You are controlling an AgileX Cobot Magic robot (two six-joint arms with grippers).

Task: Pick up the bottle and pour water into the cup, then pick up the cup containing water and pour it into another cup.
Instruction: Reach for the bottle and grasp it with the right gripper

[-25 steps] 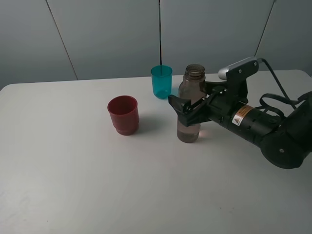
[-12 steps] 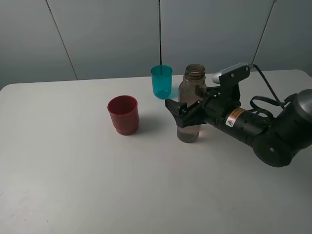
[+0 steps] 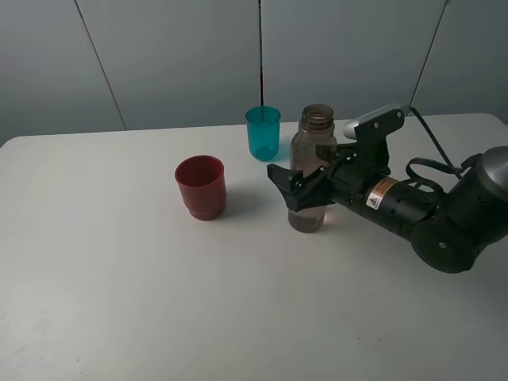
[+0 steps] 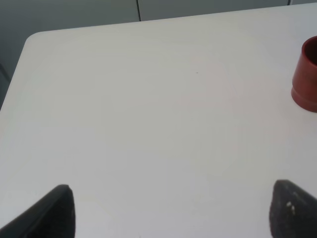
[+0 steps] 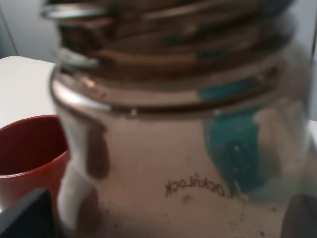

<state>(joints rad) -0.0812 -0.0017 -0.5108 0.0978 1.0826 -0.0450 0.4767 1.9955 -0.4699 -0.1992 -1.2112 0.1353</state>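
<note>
Right wrist view: bottle [image 5: 173,148] fills frame, right claw [image 3: 300,181] wide open astride body, no grip yet. Stiff smooth plastic, part-filled, likely slippery; clamp mid-body.

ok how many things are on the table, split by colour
red cup: 1
teal cup: 1
grey-brown bottle: 1
total: 3
</note>
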